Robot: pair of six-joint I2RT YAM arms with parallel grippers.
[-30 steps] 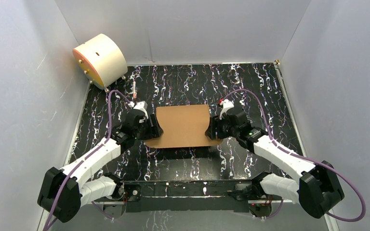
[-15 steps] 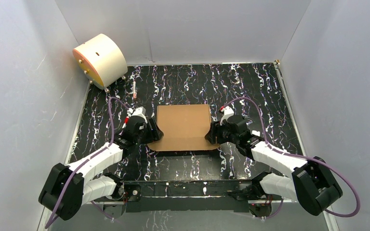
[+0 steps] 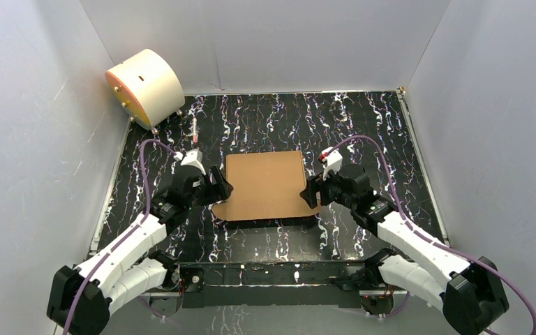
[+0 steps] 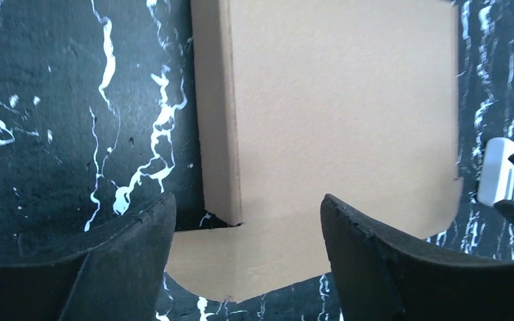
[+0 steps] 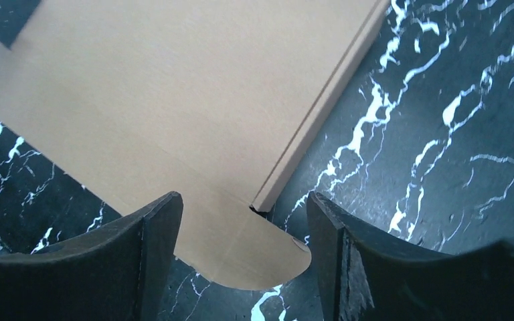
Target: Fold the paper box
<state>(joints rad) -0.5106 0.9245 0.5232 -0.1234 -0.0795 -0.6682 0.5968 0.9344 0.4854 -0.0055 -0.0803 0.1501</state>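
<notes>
Top view gives you the layout: the paper box (image 3: pixel 264 183) lies flat, with a flap sticking out, at the centre of the table (image 3: pixel 363 118). The left gripper (image 3: pixel 218 190) is at its 8 o'clock corner and the right gripper (image 3: pixel 311 194) at its 4 o'clock corner. Only that view shows the drum (image 3: pixel 145 85), far off at the table's 10 o'clock corner, well apart from everything. From up there you can't read the jaws, so go to the wrists. Left wrist: its fingers (image 4: pixel 127 261) stand spread wide, nothing pinched, and a rounded flap (image 4: pixel 241 261) of the box shows in the gap between them. A narrow folded strip (image 4: pixel 214 100) runs along the box's 9 o'clock edge, which the top view doesn't resolve. At 3 o'clock in that frame, past the box, a white piece (image 4: pixel 498 170) sits beside black parts, too cropped to name. Right wrist is the mirror case. Its fingers (image 5: pixel 140 261) are spread wide and hold nothing, with a rounded flap in the gap between them and the folded strip on the box's 3 o'clock edge. Whether either gripper's tips touch the cardboard, you can't tell from any view.
</notes>
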